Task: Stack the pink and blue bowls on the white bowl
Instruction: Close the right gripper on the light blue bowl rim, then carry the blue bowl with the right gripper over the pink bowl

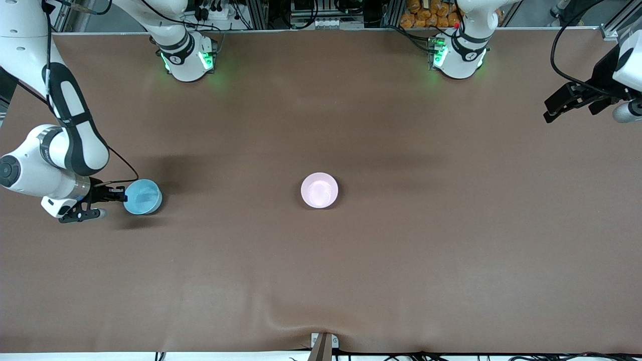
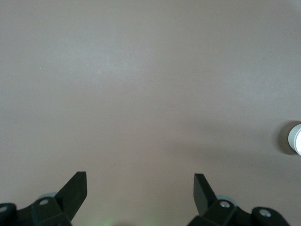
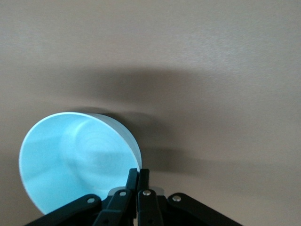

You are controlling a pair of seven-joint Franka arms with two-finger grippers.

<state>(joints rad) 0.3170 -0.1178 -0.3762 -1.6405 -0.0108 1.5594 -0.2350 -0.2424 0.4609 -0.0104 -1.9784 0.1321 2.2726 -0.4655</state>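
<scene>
Brown cloth is covering the whole desk (image 1: pixel 381 281), smooth over most of its spread, puckering into a ridge at the middle of the edge nearest the front camera, where a small bracket (image 1: pixel 323 345) is clamping it. Two arm bases are standing along the top edge, green lights glowing on each; racks, cables and a heap of orange items (image 1: pixel 431 14) are showing past that edge. The right tool (image 1: pixel 122 195) is sitting at the right arm's end of the desk, fingers pinched shut on the rim of the blue bowl (image 1: pixel 143 196); the right wrist view is showing the bowl (image 3: pixel 77 157) tipped, its mouth facing the camera, and a soft shadow is lying on the cloth beside it. The pink bowl (image 1: pixel 319 190) is resting upright near the middle of the desk, well apart from the blue one. The left tool (image 1: pixel 564 104) is waiting at the left arm's end, hanging over bare cloth, its fingers (image 2: pixel 75 189) spread wide with nothing between them. A small sliver of a white round object (image 2: pixel 296 138) is peeking in at the edge of the left wrist view; too little is showing to identify it.
</scene>
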